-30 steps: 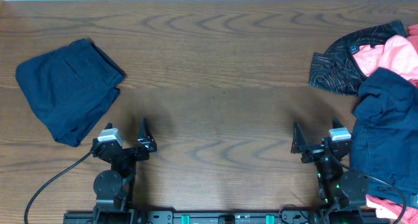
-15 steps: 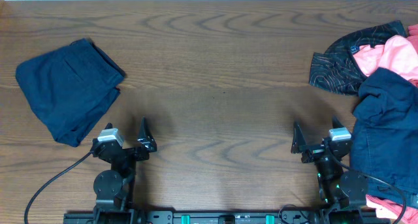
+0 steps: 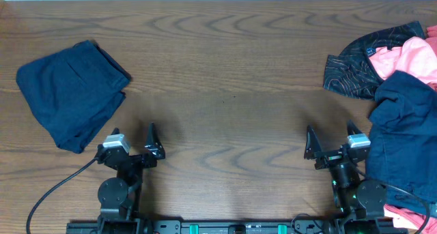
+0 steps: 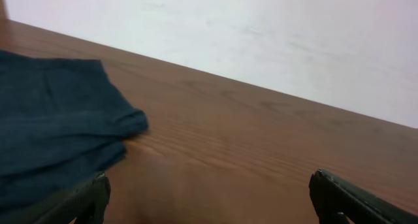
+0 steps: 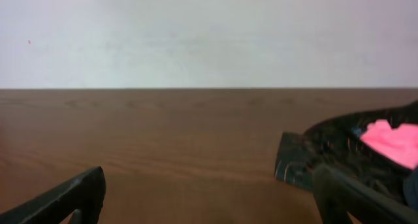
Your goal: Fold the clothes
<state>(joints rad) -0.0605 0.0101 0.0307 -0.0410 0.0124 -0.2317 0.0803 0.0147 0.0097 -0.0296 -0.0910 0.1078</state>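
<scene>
Clothes (image 3: 403, 125) unmoved, right gripper (image 3: 330, 144) almost still, jaws apart

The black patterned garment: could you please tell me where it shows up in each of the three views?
Overhead: the black patterned garment lies at the upper right, partly under the salmon-pink garment.
Left wrist: not in it.
Right wrist: it lies low at the right edge, with the pink on top.
Shared landmark: the salmon-pink garment in those two views; the wooden table in all three.
</scene>
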